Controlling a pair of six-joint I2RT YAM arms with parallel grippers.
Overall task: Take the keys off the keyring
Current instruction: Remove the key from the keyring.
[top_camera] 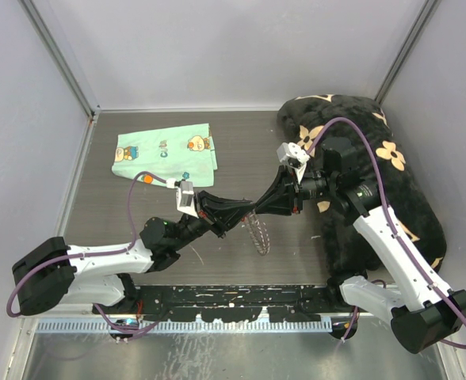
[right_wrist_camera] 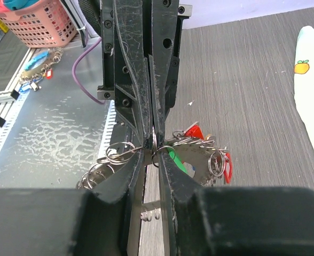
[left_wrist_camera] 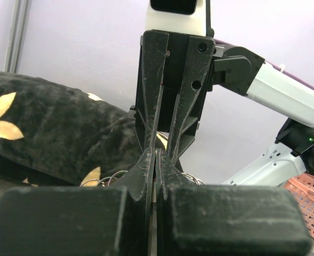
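Note:
The keyring (top_camera: 258, 231) hangs in the air over the middle of the table, a wire loop fringed with small silver rings (right_wrist_camera: 117, 152). On it hang the keys: a red head (right_wrist_camera: 192, 131), a green one (right_wrist_camera: 176, 160), another red (right_wrist_camera: 227, 168). My left gripper (top_camera: 246, 211) reaches in from the left and is shut on the loop's top; in its own view its tips (left_wrist_camera: 156, 154) press together. My right gripper (right_wrist_camera: 152, 149) meets it head-on, jaws nearly together, around the wire and a small ring just below the left tips.
A mint-green cartoon-print cloth (top_camera: 166, 152) lies at the back left. A black cushion with gold flowers (top_camera: 376, 182) fills the right side under the right arm. A pink basket (right_wrist_camera: 37, 24) and a second bunch of keys (right_wrist_camera: 37, 72) sit off the table's near edge.

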